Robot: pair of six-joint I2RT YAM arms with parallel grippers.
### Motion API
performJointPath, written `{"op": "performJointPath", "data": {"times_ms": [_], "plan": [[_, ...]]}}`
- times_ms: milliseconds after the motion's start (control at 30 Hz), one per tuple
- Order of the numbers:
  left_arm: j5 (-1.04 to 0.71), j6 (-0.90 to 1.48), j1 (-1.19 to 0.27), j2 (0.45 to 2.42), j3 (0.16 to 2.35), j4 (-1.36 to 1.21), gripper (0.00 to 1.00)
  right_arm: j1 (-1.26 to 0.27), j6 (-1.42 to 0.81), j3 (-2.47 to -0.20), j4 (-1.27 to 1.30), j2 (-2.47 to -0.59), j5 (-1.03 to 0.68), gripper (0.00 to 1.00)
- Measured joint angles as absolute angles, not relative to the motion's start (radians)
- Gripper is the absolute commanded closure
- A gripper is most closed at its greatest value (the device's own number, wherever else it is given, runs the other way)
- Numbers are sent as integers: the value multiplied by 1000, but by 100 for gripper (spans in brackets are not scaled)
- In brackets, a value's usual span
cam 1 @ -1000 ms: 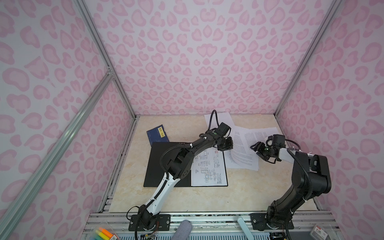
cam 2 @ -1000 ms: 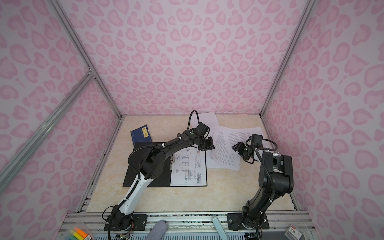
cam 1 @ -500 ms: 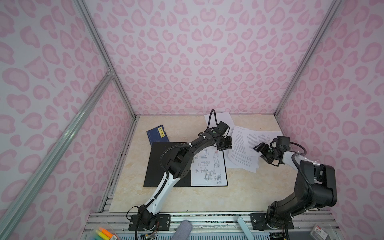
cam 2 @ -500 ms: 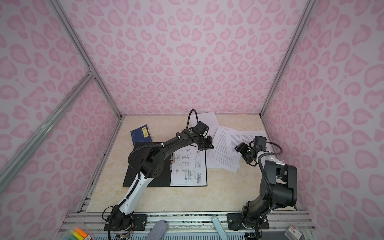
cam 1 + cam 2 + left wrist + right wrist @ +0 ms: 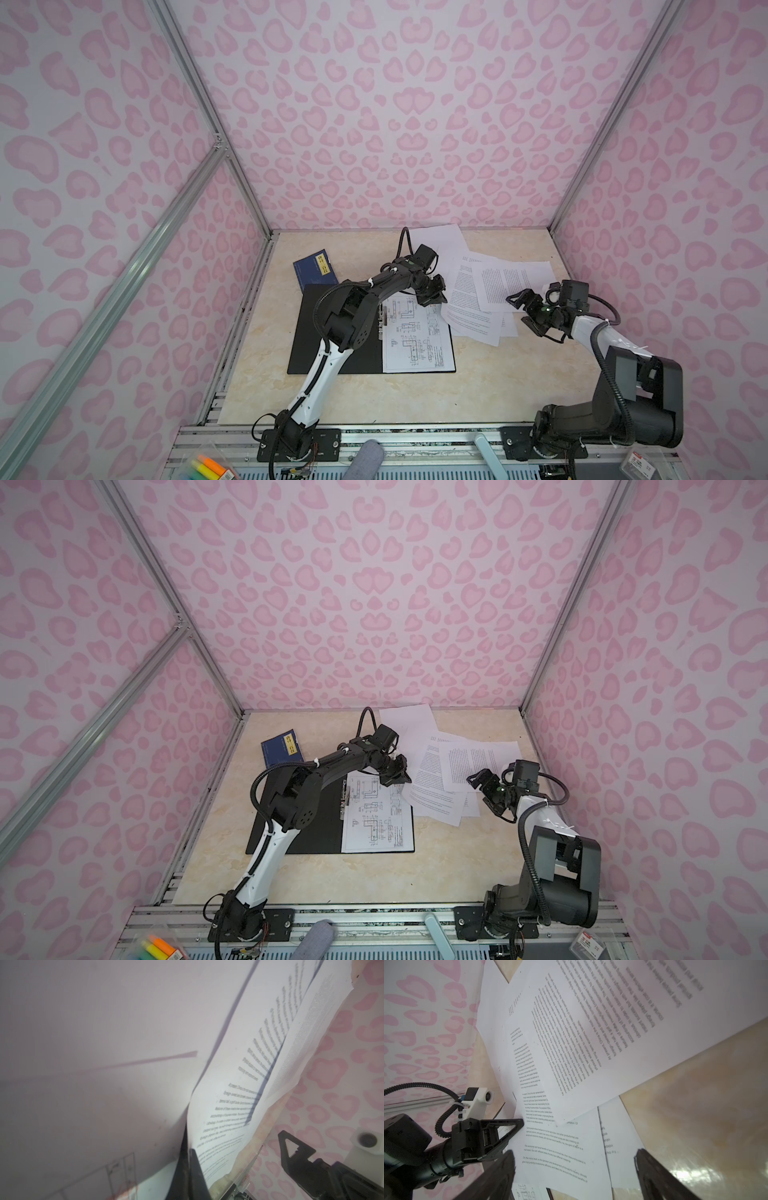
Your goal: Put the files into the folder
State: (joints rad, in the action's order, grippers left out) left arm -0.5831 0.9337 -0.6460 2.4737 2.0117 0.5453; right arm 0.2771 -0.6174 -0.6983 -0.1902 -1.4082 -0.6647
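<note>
Files [image 5: 490, 286] lie fanned out on the worktop [image 5: 374, 399], toward the back and on the right arm's side of the folder [image 5: 303, 345]. In both top views I see them overlapping one another. Most are pages of text, and one pale sheet reaches almost to the back wall. The nearest corner of the pile lies just beside the folder's far right corner.

The folder is spread open and flat, black side up. One drawing sheet [image 5: 415, 336] already lies in its right half, with its edge along the clip [image 5: 381, 316] at the spine. A blue booklet [image 5: 311, 270] sits at the folder's far left corner, so close that I cannot tell whether they touch.

My left claw [image 5: 434, 293] reaches across the open folder to the pile's edge. Its fingers are pressed together, and from the left wrist a dark finger [image 5: 193, 1172] runs right along a text page that curves up from it. The right wrist view shows the same claw with its tip at that page's edge, so I read it as clamped on the files.

My right claw [image 5: 517, 309] is at the pile's opposite side, well apart from the left one. Its fingers [image 5: 500, 1169] are spread wide with printed pages showing between them, and it grips nothing. Its tips are clear of the paper.
</note>
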Motion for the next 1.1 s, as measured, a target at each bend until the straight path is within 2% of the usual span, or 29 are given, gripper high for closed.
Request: {"op": "performJointPath", "data": {"times_ms": [367, 1100], "plan": [[-657, 951, -649, 2463, 2020, 519, 96, 277, -610, -666, -228, -1377, -720, 10], [-681, 998, -652, 2463, 2078, 499, 96, 292, -656, -582, -133, -1459, -783, 12]]}}
